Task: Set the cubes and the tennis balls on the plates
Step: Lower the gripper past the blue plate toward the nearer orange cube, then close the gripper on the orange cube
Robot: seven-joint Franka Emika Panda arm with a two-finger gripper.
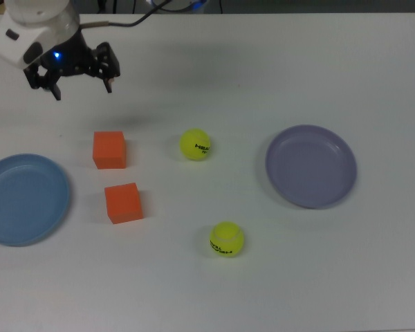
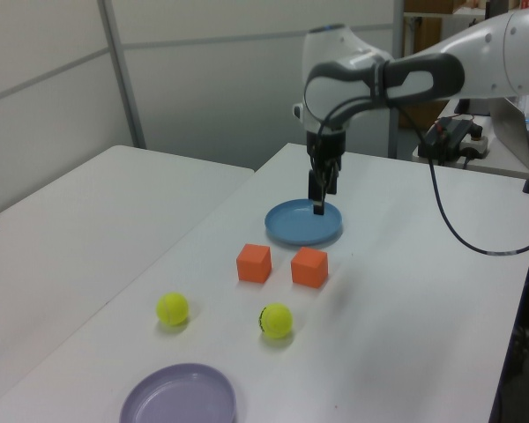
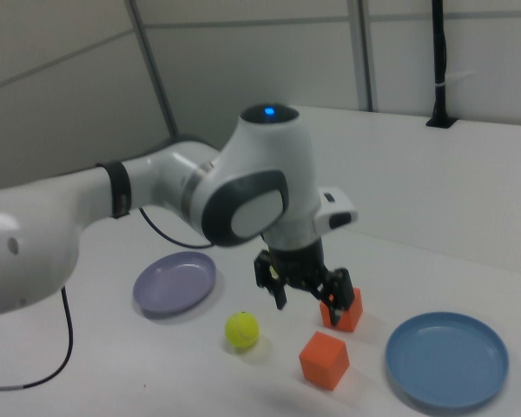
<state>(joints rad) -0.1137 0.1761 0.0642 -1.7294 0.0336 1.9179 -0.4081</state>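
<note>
The gripper is hanging in the air with its two fingers spread apart. It is holding nothing.

Nothing is on a plate yet. Both cubes and both balls are sitting on the white table. The blue plate is lying at the top view's left. The purple plate is lying at the top view's right. Both plates are bare.

The far cube is the nearest thing to the gripper. In the top view it is sitting just below the fingers and a little to the right of them. So I think the gripper is going for this cube first. It needs to slide a bit that way and then go down. From the left view, the gripper looks well above the table, so it has some way to drop.

The near cube is sitting just below the far one in the top view, a small gap apart. The cube's sides are lined up almost straight with the table edge. The fingers look spread left to right in the top view, so they could close on its two side faces.

One ball is lying to the right of the far cube. The other ball is lying lower down, between the cubes and the purple plate.

The blue plate is close to both cubes, so it looks like the easy home for them.
</note>
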